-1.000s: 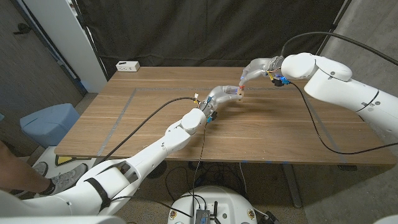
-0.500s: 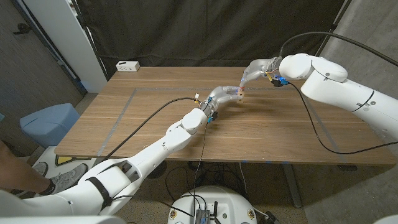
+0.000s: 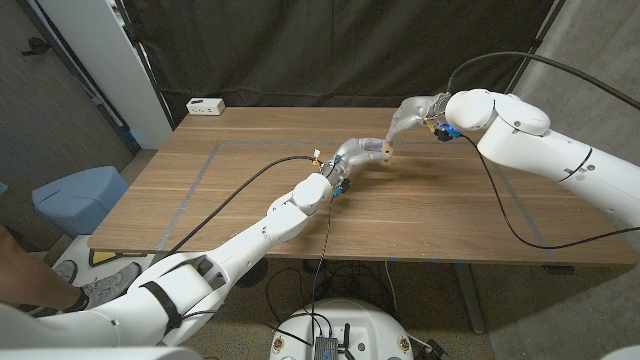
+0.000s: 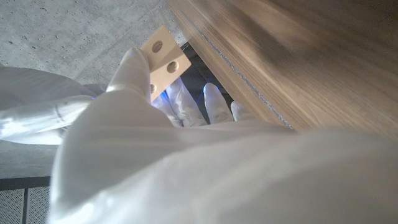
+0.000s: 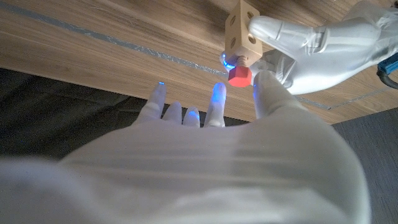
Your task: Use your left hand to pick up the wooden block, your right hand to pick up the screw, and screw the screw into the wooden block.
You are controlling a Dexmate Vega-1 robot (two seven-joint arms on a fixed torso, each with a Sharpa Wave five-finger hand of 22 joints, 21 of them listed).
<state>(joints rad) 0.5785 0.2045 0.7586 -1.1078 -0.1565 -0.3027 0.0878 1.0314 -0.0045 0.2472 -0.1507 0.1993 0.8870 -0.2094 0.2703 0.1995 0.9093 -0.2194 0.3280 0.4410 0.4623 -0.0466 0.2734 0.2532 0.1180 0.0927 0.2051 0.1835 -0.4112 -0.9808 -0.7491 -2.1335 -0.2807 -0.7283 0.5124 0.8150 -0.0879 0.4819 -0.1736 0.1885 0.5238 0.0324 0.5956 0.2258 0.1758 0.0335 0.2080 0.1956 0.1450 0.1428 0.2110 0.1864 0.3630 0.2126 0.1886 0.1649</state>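
Note:
The pale wooden block (image 3: 382, 148) (image 5: 242, 23) (image 4: 163, 57), with round holes in its faces, is held off the table by my left hand (image 3: 358, 153) (image 5: 298, 43) over the far middle. The screw (image 5: 239, 75) has a red head and stands in one of the block's holes. My right hand (image 3: 408, 113) (image 5: 217, 134) reaches down to it from the far right. Its thumb and a finger sit on either side of the red head and pinch it. The screw's shaft is only partly hidden inside the block.
The wooden table (image 3: 250, 200) has grey tape lines on it. A white box (image 3: 206, 105) sits at its far left corner. A blue bin (image 3: 80, 195) and a person's leg and shoe (image 3: 85, 292) are on the floor at the left.
My right arm has shifted a little to the left while its hand stays at the screw. The left hand and the block have kept their place.

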